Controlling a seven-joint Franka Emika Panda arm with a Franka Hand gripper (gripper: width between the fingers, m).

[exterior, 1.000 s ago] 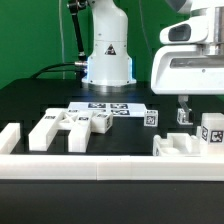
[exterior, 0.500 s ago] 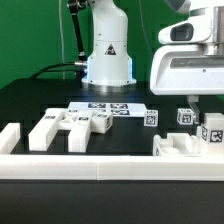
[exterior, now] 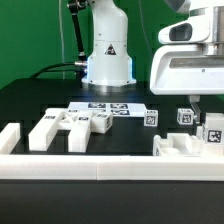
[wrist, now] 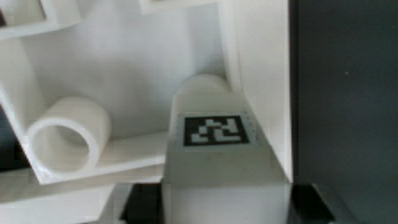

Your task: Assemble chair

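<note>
**Exterior view**
- Black table top (exterior: pixel 30 100), with the white robot arm base (exterior: pixel 107 50) at twelve o'clock.
- Thin flat white marker board (exterior: pixel 105 108), lying just in front of the base.
- Cluster of white blocky plastic slabs and bars (exterior: pixel 55 130) at eight o'clock, lying close together.
- Small white tagged cube (exterior: pixel 150 118) at the marker board's three o'clock end.
- Second small white tagged cube (exterior: pixel 185 117), farther toward three o'clock and apart from the first.
- White two-finger gripper (exterior: pixel 198 104) at two o'clock, gripping the top of the tagged white block (exterior: pixel 212 130) at the edge.
- Low white blocky part (exterior: pixel 178 146) at four o'clock, just behind the rail.
- Long plain white border rail (exterior: pixel 100 165), running across six o'clock.

**Wrist view**
- White plastic bar bearing one black-and-white square tag (wrist: pixel 217 150), running out from between the dark fingers (wrist: pixel 143 205). It fills the gap between them, so the jaws appear clamped on it.
- White round hollow tube, beside the bar.
- White slab with raised walls (wrist: pixel 125 70), lying under and beyond both.
</note>
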